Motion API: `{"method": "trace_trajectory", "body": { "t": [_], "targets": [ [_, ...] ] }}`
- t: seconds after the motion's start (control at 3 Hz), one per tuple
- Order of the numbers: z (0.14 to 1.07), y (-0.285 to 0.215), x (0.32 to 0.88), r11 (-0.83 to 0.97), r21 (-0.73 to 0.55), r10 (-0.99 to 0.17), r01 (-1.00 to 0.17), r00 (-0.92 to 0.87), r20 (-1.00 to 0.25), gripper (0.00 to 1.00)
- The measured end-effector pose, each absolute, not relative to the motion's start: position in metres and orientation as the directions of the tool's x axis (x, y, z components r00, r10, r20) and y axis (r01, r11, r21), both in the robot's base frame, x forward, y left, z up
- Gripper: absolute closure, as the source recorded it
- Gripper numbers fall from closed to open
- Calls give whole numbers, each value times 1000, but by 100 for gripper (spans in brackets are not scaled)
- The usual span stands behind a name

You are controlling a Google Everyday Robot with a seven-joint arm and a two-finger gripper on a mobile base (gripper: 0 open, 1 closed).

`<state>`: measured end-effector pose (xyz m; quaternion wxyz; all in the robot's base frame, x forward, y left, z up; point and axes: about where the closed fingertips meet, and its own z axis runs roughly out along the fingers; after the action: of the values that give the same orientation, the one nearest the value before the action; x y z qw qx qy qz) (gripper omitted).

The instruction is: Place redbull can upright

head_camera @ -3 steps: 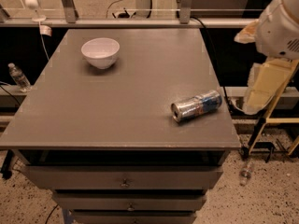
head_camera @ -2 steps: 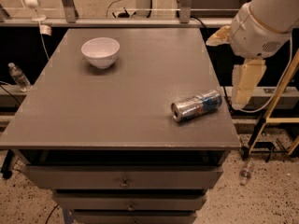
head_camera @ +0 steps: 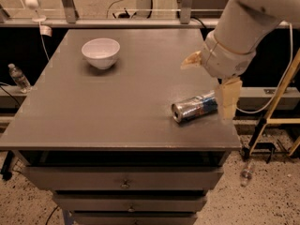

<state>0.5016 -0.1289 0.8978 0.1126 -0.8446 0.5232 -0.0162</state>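
Note:
The redbull can (head_camera: pixel 194 108) lies on its side near the right front of the grey table (head_camera: pixel 117 107), its silver top facing front-left. My gripper (head_camera: pixel 211 78) hangs above the can's far right end, coming in from the upper right. Its two tan fingers (head_camera: pixel 229 97) are spread wide apart and hold nothing. One finger reaches down just right of the can, the other sticks out to the left above the table.
A white bowl (head_camera: pixel 101 52) stands at the table's back left. Drawers sit under the tabletop. A water bottle (head_camera: pixel 18 77) stands left of the table, another bottle (head_camera: pixel 245 173) lies on the floor at right, next to a yellow stand (head_camera: pixel 276 107).
My arm and gripper have moved left from beyond the table's right edge to over the can's right end. The can and bowl have not moved.

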Motion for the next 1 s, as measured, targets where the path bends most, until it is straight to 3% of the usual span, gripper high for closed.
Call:
{"method": "trace_trajectory", "body": {
  "t": [1.0],
  "targets": [
    [858, -88, 509, -359, -135, -932, -923, 362, 9, 0]
  ]
}}
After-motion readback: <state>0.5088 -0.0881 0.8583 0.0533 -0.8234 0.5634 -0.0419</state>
